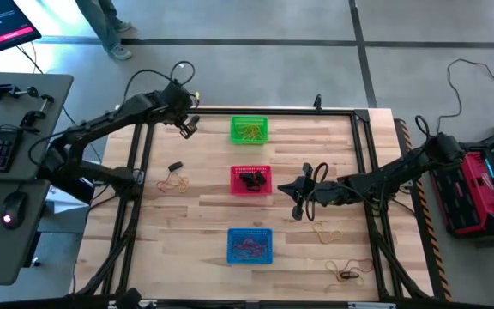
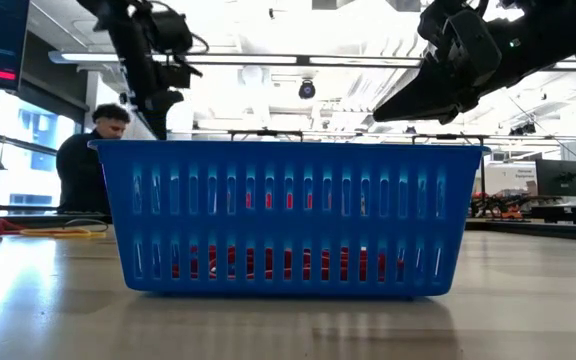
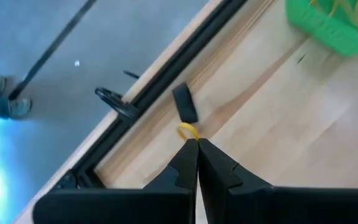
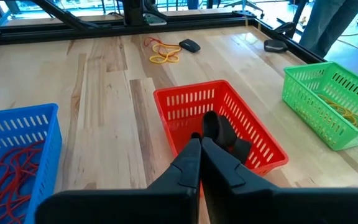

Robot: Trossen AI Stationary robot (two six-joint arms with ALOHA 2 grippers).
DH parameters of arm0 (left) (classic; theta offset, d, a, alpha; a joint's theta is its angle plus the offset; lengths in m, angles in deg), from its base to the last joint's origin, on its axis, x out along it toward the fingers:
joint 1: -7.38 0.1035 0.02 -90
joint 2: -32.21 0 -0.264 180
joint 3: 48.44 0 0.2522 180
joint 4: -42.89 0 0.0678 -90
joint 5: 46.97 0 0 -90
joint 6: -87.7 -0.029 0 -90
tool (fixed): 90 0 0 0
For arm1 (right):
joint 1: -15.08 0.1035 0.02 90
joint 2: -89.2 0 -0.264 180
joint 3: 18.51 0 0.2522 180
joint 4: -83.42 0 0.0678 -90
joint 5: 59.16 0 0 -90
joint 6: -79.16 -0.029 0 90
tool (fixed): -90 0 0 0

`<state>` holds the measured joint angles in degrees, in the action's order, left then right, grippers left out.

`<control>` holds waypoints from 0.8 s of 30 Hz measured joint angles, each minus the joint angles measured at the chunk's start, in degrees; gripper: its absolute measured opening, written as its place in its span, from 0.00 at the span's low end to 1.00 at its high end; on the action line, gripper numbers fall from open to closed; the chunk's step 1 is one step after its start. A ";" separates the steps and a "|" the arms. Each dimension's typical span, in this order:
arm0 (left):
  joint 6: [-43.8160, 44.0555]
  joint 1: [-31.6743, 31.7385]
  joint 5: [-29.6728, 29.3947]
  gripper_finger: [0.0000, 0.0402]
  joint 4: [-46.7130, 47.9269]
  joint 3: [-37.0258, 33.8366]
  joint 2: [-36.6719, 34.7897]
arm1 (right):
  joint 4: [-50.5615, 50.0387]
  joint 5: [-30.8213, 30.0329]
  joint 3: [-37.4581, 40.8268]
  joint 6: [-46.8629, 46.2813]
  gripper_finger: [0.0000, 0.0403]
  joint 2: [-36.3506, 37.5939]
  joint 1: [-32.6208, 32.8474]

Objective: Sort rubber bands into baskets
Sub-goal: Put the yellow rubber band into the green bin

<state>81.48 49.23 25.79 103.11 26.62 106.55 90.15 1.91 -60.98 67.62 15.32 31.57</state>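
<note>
- Rubber bands: one yellow band (image 3: 187, 131) is pinched at the tips of my left gripper (image 1: 187, 126), upper left of the high view, between the table's far rail and the green basket (image 1: 249, 130). Left fingers are pressed together on it.
- Only a small bit of yellow shows past the tips in the left wrist view. The hold looks thin, so the band could slip out on the way over and land on the wood beside the basket.
- The green basket already holds yellow bands (image 4: 339, 112). If I release short of its rim, the band falls outside or hangs on the mesh wall.
- A small dark object (image 3: 185, 104) lies on the table just beyond my left tips. I can't tell what it is; dipping low here could knock it.
- My right gripper (image 1: 298, 190) sits right of the red basket (image 1: 250, 180), centre of the high view, fingers pressed together. Something black (image 4: 219, 132) sits at its tips over the red basket; I can't tell if it is held or already lying inside.
- If it is stuck on the tips, pulling away could drag it back out or tip the light basket.
- The blue basket (image 1: 250, 245), lower centre, holds red bands (image 4: 11, 165).
- Loose bands (image 1: 177, 181) remain at left and more (image 1: 328, 230) at lower right of the table. Thin loops lying flat can tangle, so I may lift two colours at once.
</note>
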 joint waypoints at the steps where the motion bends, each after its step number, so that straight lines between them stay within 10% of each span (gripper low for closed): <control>1: 0.00 -0.26 0.01 0.00 -0.14 0.00 -0.75 | 0.05 0.00 0.00 -0.20 0.00 0.00 0.00; 24: 1.55 -10.79 19.42 0.00 -17.95 0.57 -2.68 | -0.07 -0.05 0.00 -1.38 0.00 0.00 0.01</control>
<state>83.03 38.44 45.21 85.16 27.19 103.86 90.08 1.86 -60.98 66.24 15.32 31.58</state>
